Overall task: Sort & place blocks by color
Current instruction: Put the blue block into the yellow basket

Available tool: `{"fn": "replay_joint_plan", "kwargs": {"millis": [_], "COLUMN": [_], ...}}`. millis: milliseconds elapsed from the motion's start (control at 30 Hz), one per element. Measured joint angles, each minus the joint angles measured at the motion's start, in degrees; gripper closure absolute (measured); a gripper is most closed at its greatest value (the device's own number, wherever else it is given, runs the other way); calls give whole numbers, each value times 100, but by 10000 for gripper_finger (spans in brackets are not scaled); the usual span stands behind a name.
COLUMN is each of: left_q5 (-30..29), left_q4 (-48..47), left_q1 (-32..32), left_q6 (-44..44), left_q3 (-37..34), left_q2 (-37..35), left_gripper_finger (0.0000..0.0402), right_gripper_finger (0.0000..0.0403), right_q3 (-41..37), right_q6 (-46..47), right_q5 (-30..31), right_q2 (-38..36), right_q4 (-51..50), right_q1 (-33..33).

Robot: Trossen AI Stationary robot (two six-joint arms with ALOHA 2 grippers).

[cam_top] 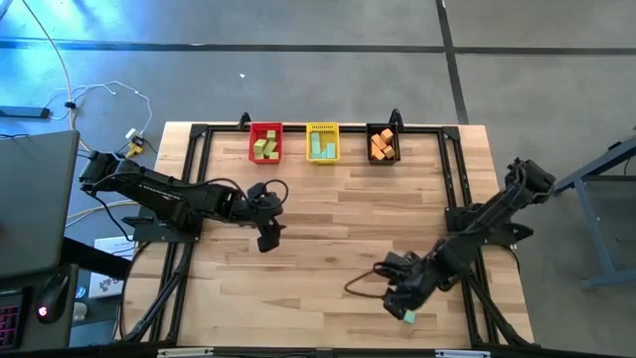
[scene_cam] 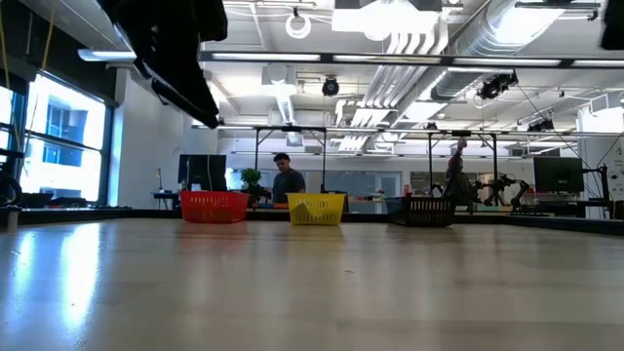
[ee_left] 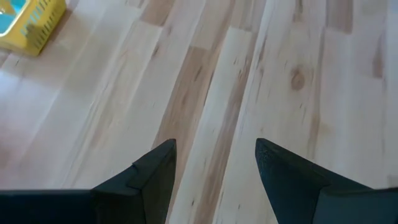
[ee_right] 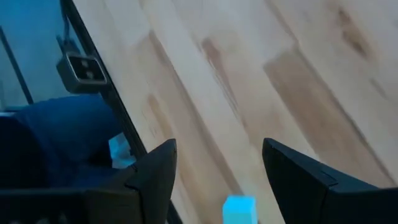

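While the wooden tabletop [cam_top: 328,229] carries red [cam_top: 265,142], yellow [cam_top: 322,142] and black bins [cam_top: 383,143] holding sorted blocks, the left gripper [cam_top: 270,239] hovers mid-table, jaws apart and empty; the right gripper's [cam_top: 401,304] open, empty jaws flank a teal block [ee_right: 239,210] near the tabletop's front edge.

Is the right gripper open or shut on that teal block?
Open. In its wrist view the right gripper has its fingers spread, with the teal block lying free on the table between them.
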Motion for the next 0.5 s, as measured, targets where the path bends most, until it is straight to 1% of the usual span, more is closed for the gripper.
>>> {"fn": "replay_joint_plan", "kwargs": {"millis": [267, 500], "left_q5": [2, 4], "left_q4": [419, 726], "left_q1": [0, 0], "left_q6": [-734, -1160], "left_q3": [0, 0], "left_q2": [0, 0], "left_gripper_finger": [197, 197], "right_gripper_finger": [179, 179], "right_q3": [0, 0], "right_q6": [835, 1187], "right_q5": [-26, 7], "right_q2": [2, 4], "right_q4": [-213, -291], "right_q1": [620, 1009]}}
